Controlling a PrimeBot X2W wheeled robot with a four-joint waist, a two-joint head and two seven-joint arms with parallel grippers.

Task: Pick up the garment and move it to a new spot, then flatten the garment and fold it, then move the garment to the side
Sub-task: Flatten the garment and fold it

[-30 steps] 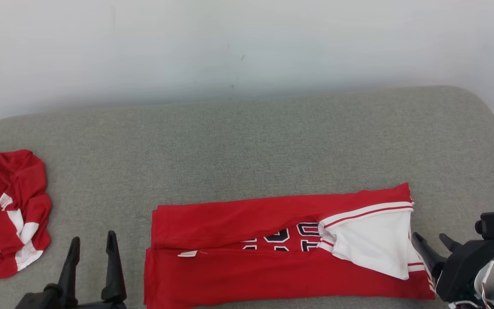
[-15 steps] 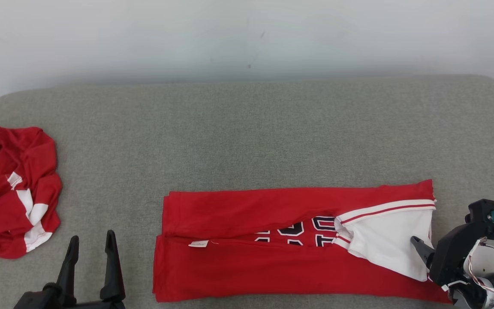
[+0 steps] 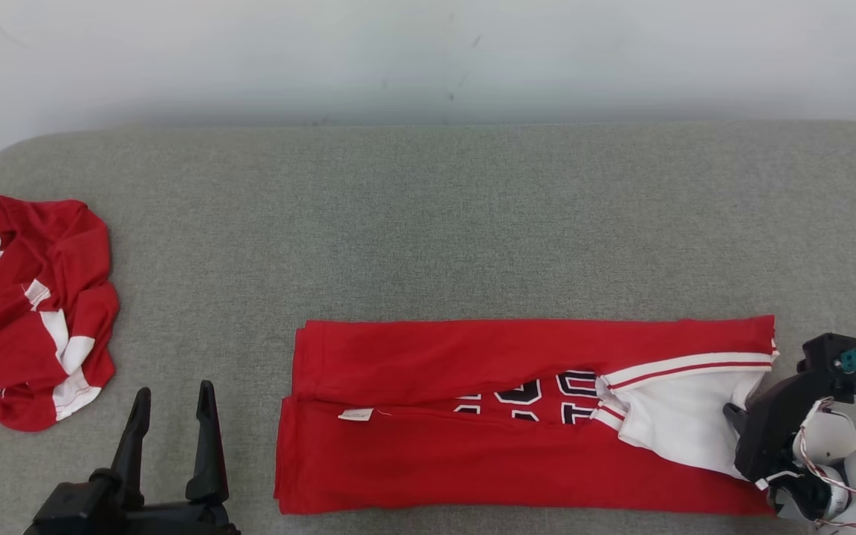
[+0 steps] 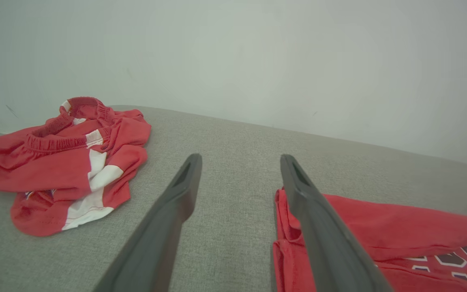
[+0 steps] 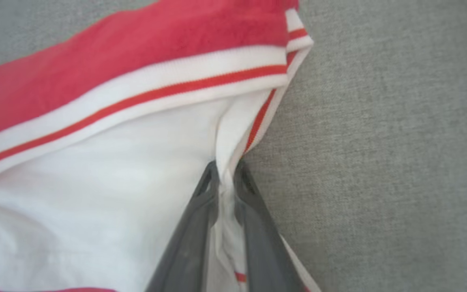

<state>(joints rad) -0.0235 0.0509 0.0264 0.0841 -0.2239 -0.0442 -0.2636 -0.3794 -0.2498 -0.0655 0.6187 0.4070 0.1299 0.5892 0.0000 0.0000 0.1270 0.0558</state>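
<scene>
**Right gripper nipped on the white end of the jersey**

The right gripper has its two fingers almost together on a thin ridge of white cloth at the jersey's right end, just inside the red-striped trim. The fabric puckers up between them. The left gripper hovers with its fingers wide apart and nothing in them, just beside the jersey's left end. The jersey lies as a long folded band across the near part of the grey cushion. Crumpled red shorts sit well apart at the far left.

I judge the knit light, limp and a little slick, so a single pinch is likely to drag and bunch the layers. A safer hold goes through every layer at the end corners, one corner per gripper, so the band turns over square.
</scene>
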